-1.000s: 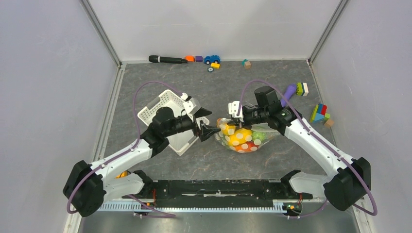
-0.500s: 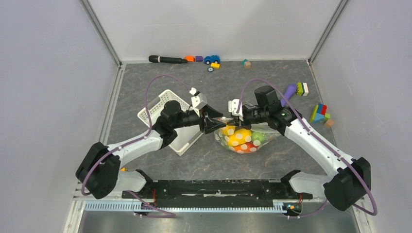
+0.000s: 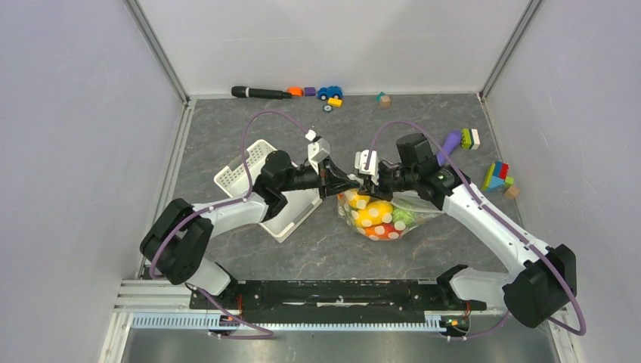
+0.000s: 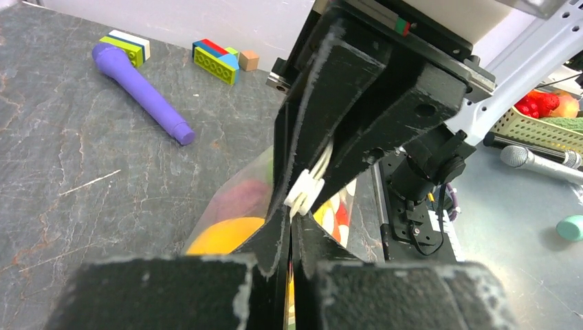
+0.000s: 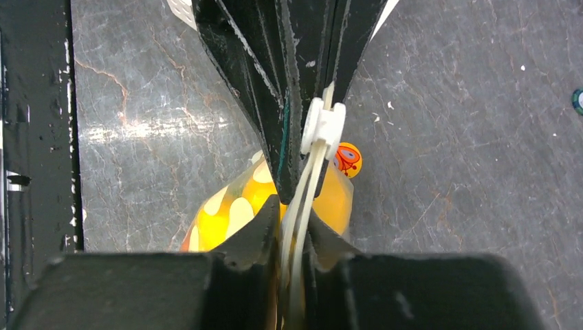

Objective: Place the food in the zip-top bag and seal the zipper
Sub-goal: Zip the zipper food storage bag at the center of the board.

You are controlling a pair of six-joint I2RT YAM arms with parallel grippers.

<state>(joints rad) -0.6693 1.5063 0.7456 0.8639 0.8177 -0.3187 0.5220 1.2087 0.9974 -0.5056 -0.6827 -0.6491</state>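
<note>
Item: zip-top bag (image 3: 414, 206), clear and soft, lying mid-table. Contents: the food (image 3: 376, 214), already inside and bunched in the bag's near part, with a yellow dotted piece and red and green pieces showing through the film. Zipper (image 5: 313, 172): a pale strip along the bag's far edge, lifted off the table and stretched taut, carrying a white slider (image 5: 322, 127). Right gripper (image 5: 295, 213): above the bag's far edge, jaws slightly open and opening around the zipper strip. Left gripper (image 4: 292, 234): at the bag's far-left corner, jaws fully closed on the strip at the slider; whether the pads bear on the slider itself cannot be told. The two pincers meet tip to tip, the slider just between them. Governing relation: the strip's long axis runs from the left gripper through the slider toward the right gripper and on along the bag's far edge, so the slider's travel probably lies along that line, and the left arm is the nearer to it. How much of the seal is shut cannot be told. White basket (image 3: 236, 172): left of the bag, beneath the left arm.
</note>
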